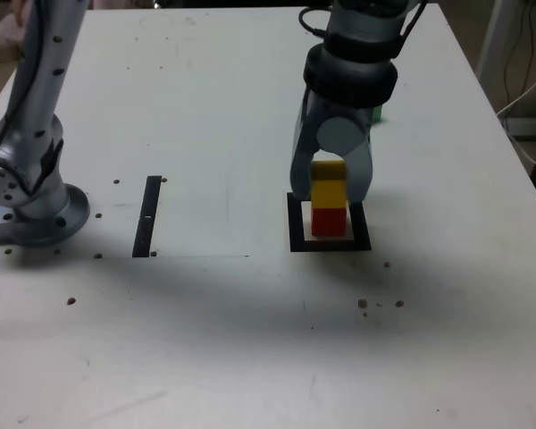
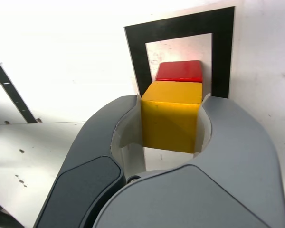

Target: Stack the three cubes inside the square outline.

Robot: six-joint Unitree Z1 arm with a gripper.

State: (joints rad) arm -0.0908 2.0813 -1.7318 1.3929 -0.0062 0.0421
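fingers (image 2: 173, 118) close about the yellow cube (image 2: 170, 123), pinching it by its sides, with the red cube (image 1: 329, 222) under it inside the square outline (image 1: 297, 223). the yellow one looks to sit on the red or just above it; whether the two quite touch cannot be told. the main risk now is the release: if the fingers part unevenly, one may drag the yellow cube sideways and leave it overhanging, a poor seat for a third. if it is let go while a slight gap remains, it could drop askew and nudge the red one towards the black border. lifting away before both sides are clear could tip the pair, since the fingers reach down close around the cube. the green cube (image 1: 377, 114) is on the far side of the table (image 1: 223, 340), mostly hidden behind the arm (image 1: 350, 76) in the exterior view, so a low sweep out that way might clip it; rising straight up first seems safer. the black strip (image 1: 147, 216) lies flat, well to the exterior view's left, near the arm's base (image 1: 49, 219), and obstructs nothing. a pale cable (image 1: 518, 107) hangs beyond the table's right edge, well apart from the stack.
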